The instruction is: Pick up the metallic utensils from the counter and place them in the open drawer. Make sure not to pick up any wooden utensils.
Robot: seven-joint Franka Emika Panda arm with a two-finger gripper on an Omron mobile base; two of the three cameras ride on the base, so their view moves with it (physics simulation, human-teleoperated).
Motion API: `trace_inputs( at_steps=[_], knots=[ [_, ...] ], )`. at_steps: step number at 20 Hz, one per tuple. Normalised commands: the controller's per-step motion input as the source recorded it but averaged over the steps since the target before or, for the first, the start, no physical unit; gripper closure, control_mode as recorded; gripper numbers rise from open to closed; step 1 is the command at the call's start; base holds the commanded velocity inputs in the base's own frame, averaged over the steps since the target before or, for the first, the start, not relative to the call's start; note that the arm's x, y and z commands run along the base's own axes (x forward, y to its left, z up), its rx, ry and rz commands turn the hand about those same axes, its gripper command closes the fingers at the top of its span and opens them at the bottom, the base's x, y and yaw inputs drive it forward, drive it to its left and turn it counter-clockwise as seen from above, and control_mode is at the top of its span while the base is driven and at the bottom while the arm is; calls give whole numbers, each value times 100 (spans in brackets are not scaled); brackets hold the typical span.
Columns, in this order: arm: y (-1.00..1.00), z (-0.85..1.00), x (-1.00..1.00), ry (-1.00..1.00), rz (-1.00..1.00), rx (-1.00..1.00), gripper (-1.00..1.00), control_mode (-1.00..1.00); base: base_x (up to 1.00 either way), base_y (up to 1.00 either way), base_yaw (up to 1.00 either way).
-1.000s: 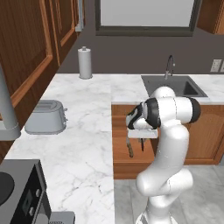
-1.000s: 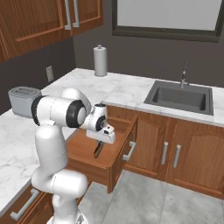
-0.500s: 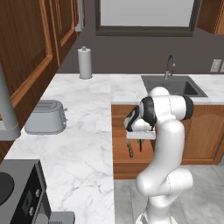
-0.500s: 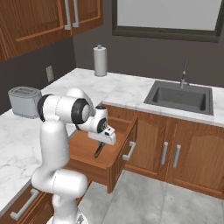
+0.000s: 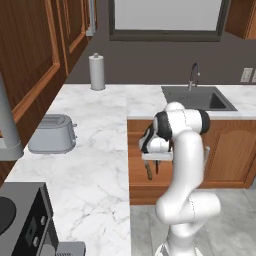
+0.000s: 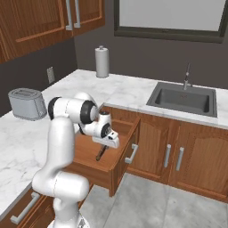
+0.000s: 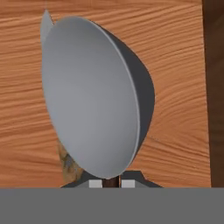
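Note:
My gripper (image 7: 111,183) is shut on the thin brown handle of the spoon (image 7: 94,96), whose round grey bowl hangs just above the open drawer's wood-grain bottom (image 7: 175,65). Behind the spoon lies the other metallic utensil (image 7: 68,168), showing a brown handle and a grey tip. From the base cameras, the gripper (image 5: 153,161) (image 6: 108,141) hovers over the drawer (image 5: 136,150) (image 6: 87,151) with the spoon (image 5: 157,168) (image 6: 101,153) pointing down. The wooden utensils are out of view.
An L-shaped marble top (image 5: 100,150) carries a toaster (image 5: 51,133), a paper towel roll (image 5: 96,71) and a sink (image 5: 197,97). Cabinet doors with metal handles (image 6: 173,156) stand right of the drawer, and grey floor (image 6: 156,205) lies in front.
The hand has dropped a little lower over the drawer, with the spoon still in its grip.

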Motion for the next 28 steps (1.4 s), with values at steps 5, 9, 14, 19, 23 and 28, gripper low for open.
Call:
trace_inputs(
  at_steps=[5,9,14,19,23,28],
  knots=[
    [-14,-31,47,-8,2,0,100,-100,0,0,0],
    [-11,-31,22,-3,4,0,100,-100,0,0,0],
    [-11,-20,15,0,6,1,100,-100,0,0,0],
    [0,-20,15,0,3,0,-100,-100,0,0,0],
    [0,-9,6,0,0,0,-100,-100,0,0,0],
    [0,3,0,0,0,0,-100,-100,0,0,0]
  ],
)
